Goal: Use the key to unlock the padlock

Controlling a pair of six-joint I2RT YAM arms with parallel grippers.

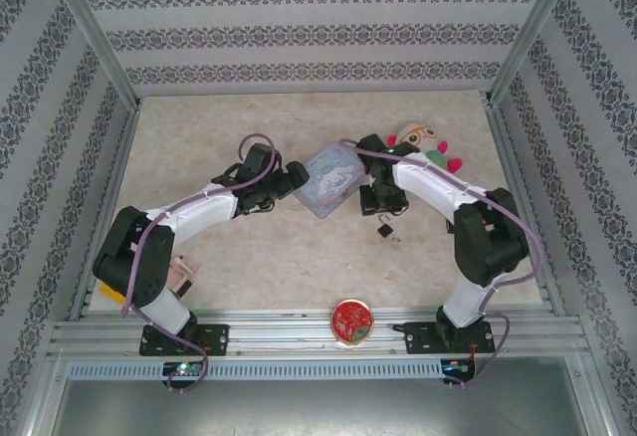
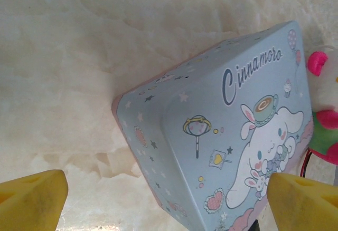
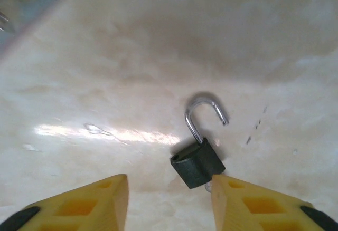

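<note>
Padlock [image 3: 198, 163] lies on desk [image 3: 105, 57], shackle swung open. Right pincer [image 3: 169, 184] is spread and empty just above it. Left pincer [image 2: 166, 189] is spread over the blue tin [image 2: 179, 131].

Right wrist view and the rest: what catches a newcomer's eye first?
The dark padlock, its shackle swung open, lies on the marbled table just ahead of the right fingers, which are spread open. Next comes the light-blue cartoon tin mid-table in front of the left fingers, with a plush toy beside it.
</note>
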